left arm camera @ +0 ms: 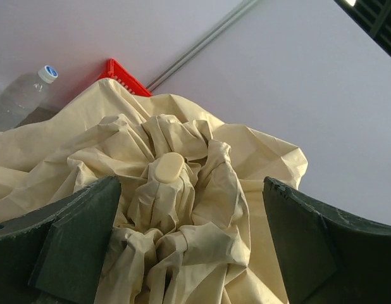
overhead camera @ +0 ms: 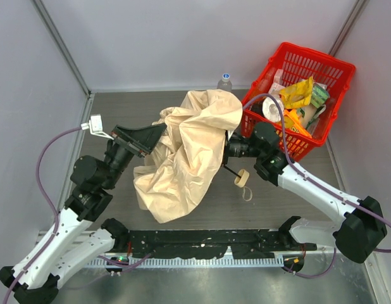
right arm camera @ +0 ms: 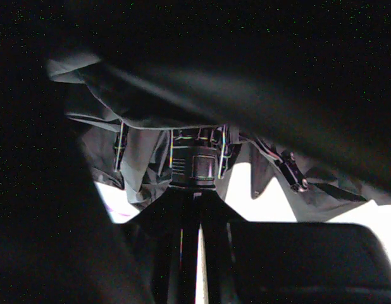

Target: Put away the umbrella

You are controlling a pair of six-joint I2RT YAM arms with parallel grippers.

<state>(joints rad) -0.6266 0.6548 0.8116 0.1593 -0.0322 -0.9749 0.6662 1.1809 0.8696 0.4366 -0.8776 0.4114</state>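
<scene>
1. Left-centre of the overhead view: left gripper (overhead camera: 148, 139), spread fully wide and clasping nothing, aimed at the crumpled canopy, probably to bunch the cloth.
2. From its wrist camera: both fingers (left arm camera: 75, 240) flanking the beige top cap (left arm camera: 167, 168) without touching it (a fair stance for pinching the fabric around the tip).
3. Centre of the overhead view: umbrella (overhead camera: 189, 145), held half-collapsed above the table (overhead camera: 119, 107), cloth loose and billowed, so not yet put away.
4. Just right of the cloth: right gripper (overhead camera: 230, 147), tucked under the canopy edge. In its dark wrist view, seemingly clenched on the black shaft (right arm camera: 183, 253) below the runner hub (right arm camera: 194, 166), likely to steady the frame.
5. Slightly lower right: handle (overhead camera: 242, 178) with its loop, hanging above the table.
6. Upper right: red basket (overhead camera: 322, 69), full of packets, close beside the canopy.
</scene>
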